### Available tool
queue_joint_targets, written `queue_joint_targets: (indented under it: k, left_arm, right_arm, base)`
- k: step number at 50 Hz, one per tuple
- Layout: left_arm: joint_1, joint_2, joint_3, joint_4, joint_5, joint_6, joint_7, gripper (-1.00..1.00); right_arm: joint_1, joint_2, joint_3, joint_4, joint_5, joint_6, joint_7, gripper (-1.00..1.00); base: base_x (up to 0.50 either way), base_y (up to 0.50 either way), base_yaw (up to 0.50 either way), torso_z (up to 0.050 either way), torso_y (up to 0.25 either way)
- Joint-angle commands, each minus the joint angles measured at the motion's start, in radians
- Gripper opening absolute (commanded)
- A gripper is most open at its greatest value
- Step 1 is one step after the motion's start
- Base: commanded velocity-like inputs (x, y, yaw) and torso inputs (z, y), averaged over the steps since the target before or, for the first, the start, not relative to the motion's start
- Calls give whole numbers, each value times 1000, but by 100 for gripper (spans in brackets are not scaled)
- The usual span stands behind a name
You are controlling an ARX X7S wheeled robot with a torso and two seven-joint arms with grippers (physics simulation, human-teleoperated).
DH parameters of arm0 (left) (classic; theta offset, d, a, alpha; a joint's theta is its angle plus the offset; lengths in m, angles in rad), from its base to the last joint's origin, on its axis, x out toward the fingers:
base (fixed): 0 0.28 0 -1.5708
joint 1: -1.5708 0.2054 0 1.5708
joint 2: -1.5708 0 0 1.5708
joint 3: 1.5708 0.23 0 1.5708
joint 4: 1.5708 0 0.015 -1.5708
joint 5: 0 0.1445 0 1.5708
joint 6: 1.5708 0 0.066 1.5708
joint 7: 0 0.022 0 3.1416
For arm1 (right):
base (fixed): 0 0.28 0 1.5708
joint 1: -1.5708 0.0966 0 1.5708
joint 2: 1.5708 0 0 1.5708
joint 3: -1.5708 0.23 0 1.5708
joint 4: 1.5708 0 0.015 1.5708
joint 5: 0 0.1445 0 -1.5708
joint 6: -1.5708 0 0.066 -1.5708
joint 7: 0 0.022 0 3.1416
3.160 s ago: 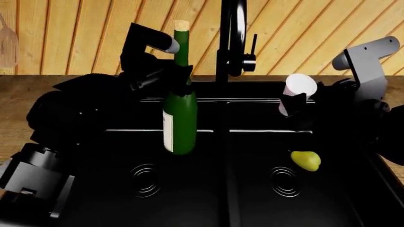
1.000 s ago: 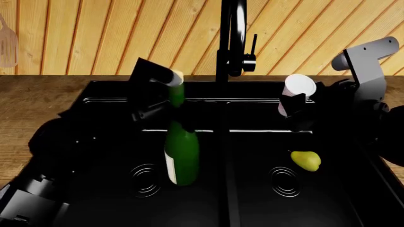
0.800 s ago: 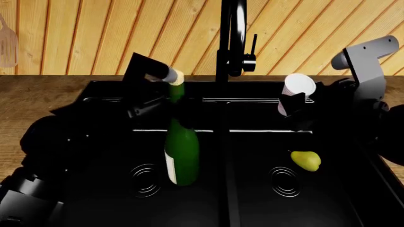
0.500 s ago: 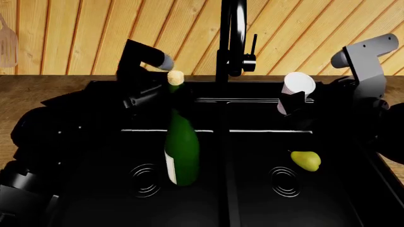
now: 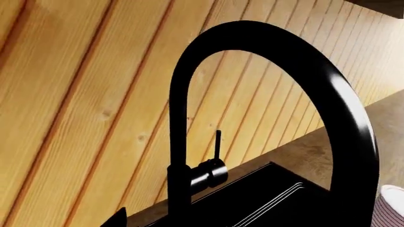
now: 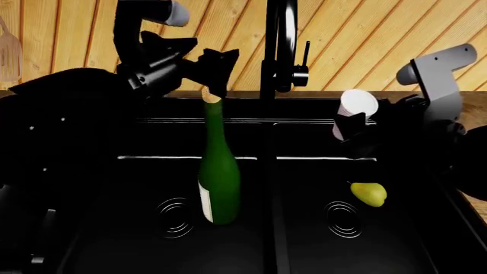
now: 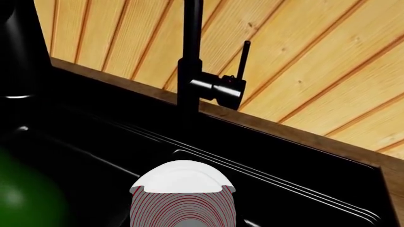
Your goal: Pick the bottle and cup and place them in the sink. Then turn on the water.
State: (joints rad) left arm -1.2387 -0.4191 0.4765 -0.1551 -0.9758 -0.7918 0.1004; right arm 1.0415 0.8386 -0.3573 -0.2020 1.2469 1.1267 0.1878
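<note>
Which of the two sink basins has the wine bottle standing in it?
The basin on the robot's left. The bottle stands upright there beside its drain, while the other basin of the sink, right of the divider, holds a small yellow-green fruit.

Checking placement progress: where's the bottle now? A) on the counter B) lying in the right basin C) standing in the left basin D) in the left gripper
C: the bottle stands upright in the sink's left basin, with the left gripper open above its cork, not gripping it.
</note>
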Motion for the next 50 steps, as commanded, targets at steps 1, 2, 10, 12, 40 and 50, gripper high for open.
queue_joint_targets:
  k: [1,2,10,12,40,50]
  left_arm:
    - [-62,8,-67,-38,-8,27,-53,100]
    - [-65,6,-71,-42,-5,32,-58,100]
    - [-60,-22,-83,-51,25,60,-81,100]
    - [-53,-32,-76,-47,43,66,-92,100]
    - [-79,-109,16,-126,276,113,-217,100]
    - [-61,-114,20,-125,275,124,-205,100]
  right_arm:
    - [-7,-4,-10,2,-16,-10,-15,-100]
    - [-7,-5,-11,2,-17,-10,-16,-100]
    - [-15,-10,-22,7,-28,-19,-25,-100]
    - [-14,-11,-24,8,-27,-17,-24,-100]
    - [-7,-27,-51,28,-43,-24,-38,-100]
    - [-15,-46,-78,52,-72,-40,-58,-100]
  base:
    - [0,0,0,0,0]
    - [0,0,0,0,0]
    - [0,0,0,0,0]
    - [0,0,0,0,0]
    - [0,0,0,0,0]
    - [0,0,0,0,0]
